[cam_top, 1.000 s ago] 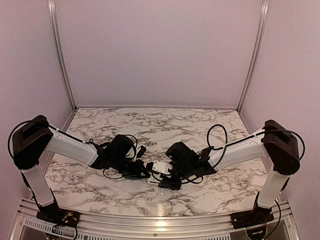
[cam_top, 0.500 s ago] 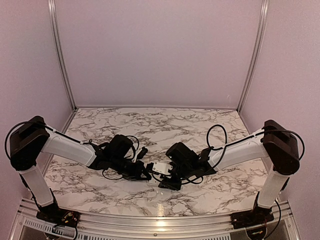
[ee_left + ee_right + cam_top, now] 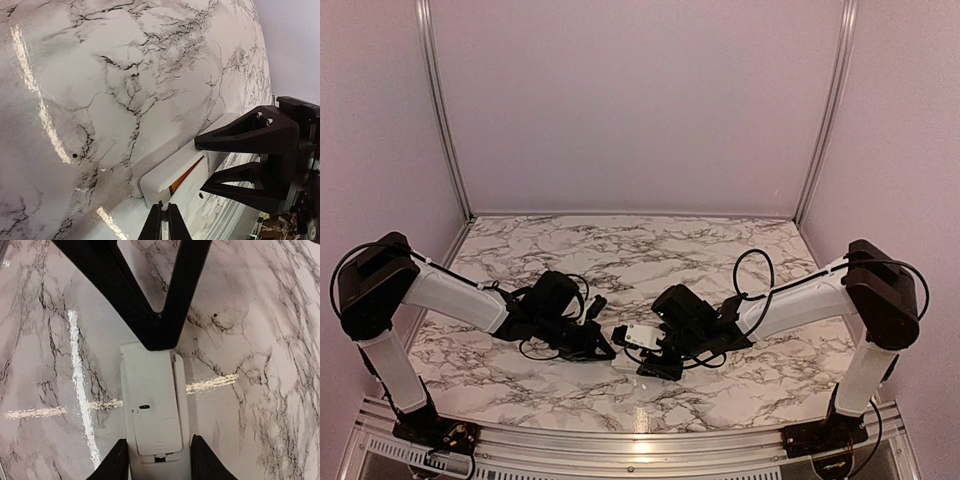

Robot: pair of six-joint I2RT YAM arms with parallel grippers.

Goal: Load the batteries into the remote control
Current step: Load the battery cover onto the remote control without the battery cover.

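Note:
The white remote control (image 3: 152,405) lies back-up on the marble, its battery cover (image 3: 155,425) slightly ajar. Through the slit under the cover an orange battery (image 3: 187,176) shows in the left wrist view. My right gripper (image 3: 160,460) straddles the remote's near end, with both fingers (image 3: 117,462) against its sides. My left gripper (image 3: 163,220) is shut, and its joined tips (image 3: 157,337) touch the remote's far end. In the top view the left gripper (image 3: 610,350) and the right gripper (image 3: 642,362) meet over the remote (image 3: 623,361) at the table's front middle.
The marble table (image 3: 640,260) stretches back to the pink walls. The table's near metal rail (image 3: 640,440) runs just in front of the remote. Both arms' black cables (image 3: 750,270) loop above the wrists.
The left wrist has drawn slightly left. The right jaws have narrowed a little on the remote. The remote has not moved.

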